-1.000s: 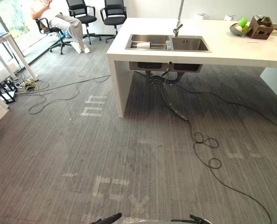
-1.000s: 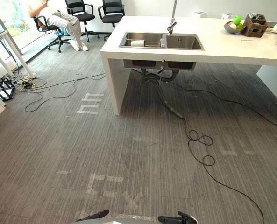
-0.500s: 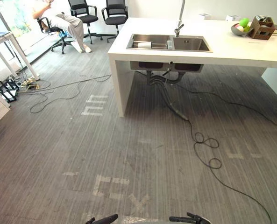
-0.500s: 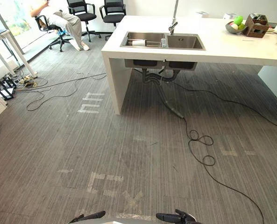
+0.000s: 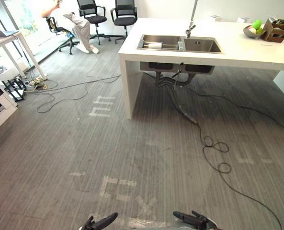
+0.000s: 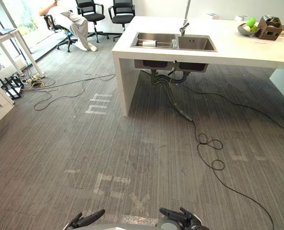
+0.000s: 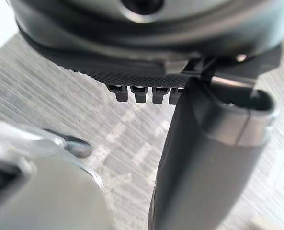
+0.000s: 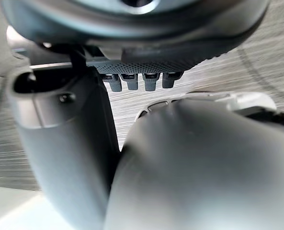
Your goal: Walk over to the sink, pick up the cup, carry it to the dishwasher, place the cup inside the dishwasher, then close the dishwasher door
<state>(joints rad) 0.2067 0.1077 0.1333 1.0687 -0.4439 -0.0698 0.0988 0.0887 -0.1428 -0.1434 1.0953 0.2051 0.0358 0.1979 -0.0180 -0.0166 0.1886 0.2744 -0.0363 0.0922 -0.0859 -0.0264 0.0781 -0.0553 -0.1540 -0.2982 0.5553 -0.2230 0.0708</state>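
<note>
The left hand (image 5: 102, 222) is hanging low at the robot's side with its fingers loosely extended and nothing in them, and the right hand (image 5: 192, 221) is doing the same on the other side, also empty. The walk to the sink (image 5: 205, 46) is the step in hand: the white counter (image 5: 247, 50) is lying well apart from the robot, across a wide stretch of grey floor (image 5: 84, 158). The cup (image 5: 154, 45) is resting in the sink's left basin, apparently on a wire rack (image 5: 145, 46), to the left of the faucet (image 5: 191, 24). It is looking like a small white cylinder lying on its side, its long axis running roughly parallel to the counter's front edge; which end is the mouth is too small to tell. The next move is calling for closing that gap and stopping squarely by the left basin, close enough for a hand to reach down over the rim.
</note>
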